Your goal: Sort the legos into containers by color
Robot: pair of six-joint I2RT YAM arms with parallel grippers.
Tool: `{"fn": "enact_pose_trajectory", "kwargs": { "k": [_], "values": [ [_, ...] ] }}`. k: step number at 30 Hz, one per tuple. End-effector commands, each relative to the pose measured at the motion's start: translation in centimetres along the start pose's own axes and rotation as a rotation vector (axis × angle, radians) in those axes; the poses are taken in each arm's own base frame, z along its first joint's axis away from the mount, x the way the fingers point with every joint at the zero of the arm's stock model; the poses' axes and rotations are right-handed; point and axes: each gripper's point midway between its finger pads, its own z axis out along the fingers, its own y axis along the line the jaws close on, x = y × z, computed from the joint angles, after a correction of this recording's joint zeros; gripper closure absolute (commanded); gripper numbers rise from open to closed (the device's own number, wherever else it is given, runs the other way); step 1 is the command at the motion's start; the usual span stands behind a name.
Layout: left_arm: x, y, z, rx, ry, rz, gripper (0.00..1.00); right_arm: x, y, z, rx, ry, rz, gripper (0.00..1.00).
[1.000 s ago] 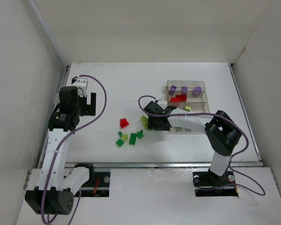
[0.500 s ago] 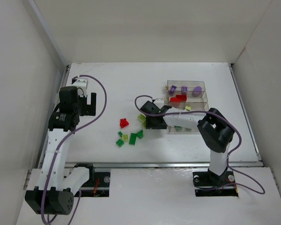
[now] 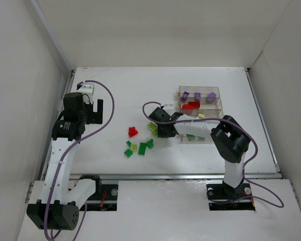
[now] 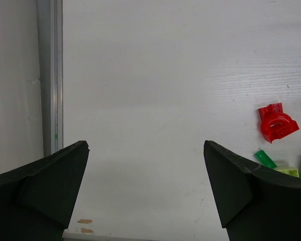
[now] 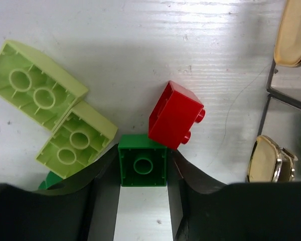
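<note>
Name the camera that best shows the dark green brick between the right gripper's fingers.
Right wrist: the dark green brick sits close up, underside showing, between both fingers. From top external the right gripper hides it; left wrist misses it.

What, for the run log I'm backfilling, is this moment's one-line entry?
right tool: gripping dark green brick | left tool: open, empty | phase: pick

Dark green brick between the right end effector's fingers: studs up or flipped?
Flipped. In the right wrist view the dark green brick shows its hollow underside with one round tube, no studs.
</note>
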Motion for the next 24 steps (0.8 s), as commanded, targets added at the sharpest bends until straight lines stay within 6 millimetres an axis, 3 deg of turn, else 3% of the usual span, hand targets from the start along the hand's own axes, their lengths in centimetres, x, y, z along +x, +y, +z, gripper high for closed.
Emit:
{"fn": "enact_pose_trajectory", "kwargs": {
  "k": [1,2,3,7,8,10,12,13,17,18,19,21,23,24],
  "values": [
    [-0.2,-0.2,0.0,0.009,-0.017,0.004,0.03,-1.9,1.6,-3.6,-0.078,-0.074,-0.049,1.0],
    [-0.2,-0.2,0.0,0.009,-0.017,0.004,0.03,-2.6,1.4,-4.6,-0.084,-0.096,-0.04,1.0],
    [-0.2,-0.2,0.0,0.009,-0.017,0.004,0.03,-4.0,1.1,-7.1,-0.11,-0.141,0.002,1.0],
    [-0.2,-0.1,0.0,0.0,-0.016,0.004,0.03,-6.7,-2.7,-11.8,-0.058,-0.29,0.085,1.0],
    [-0.2,-0.1,0.0,0.0,-0.016,0.004,0.03,-7.4,-3.1,-12.8,-0.062,-0.322,0.102,1.0],
    [-0.2,-0.1,0.0,0.0,-0.016,0.004,0.03,-7.5,-5.7,-13.2,-0.022,-0.328,0.131,1.0],
    [-0.2,-0.1,0.0,0.0,-0.016,0.004,0.03,-7.7,-8.9,-11.8,0.047,-0.297,0.177,1.0],
    [-0.2,-0.1,0.0,0.0,-0.016,0.004,0.03,-6.7,-10.4,-10.8,0.081,-0.263,0.183,1.0],
    [-0.6,0.0,-0.2,-0.002,-0.034,0.002,0.03,-5.8,-14.7,-8.6,0.148,-0.209,0.231,0.97],
    [-0.6,0.0,-0.2,-0.002,-0.034,0.002,0.01,-5.7,-15.3,-8.2,0.155,-0.202,0.234,0.9],
    [-0.2,0.0,0.0,-0.001,-0.025,0.003,0.01,-5.6,-16.1,-7.6,0.159,-0.192,0.247,0.76],
    [-0.3,0.0,-0.3,-0.002,-0.034,0.002,0.01,-6.1,-16.5,-7.4,0.156,-0.199,0.238,0.69],
    [-0.3,0.0,-0.3,-0.002,-0.034,0.002,0.01,-6.1,-16.7,-7.2,0.15,-0.199,0.223,0.54],
    [-0.3,0.0,-0.3,-0.002,-0.034,0.002,0.01,-6.6,-16.6,-7.1,0.142,-0.214,0.205,0.52]
  ]
}}
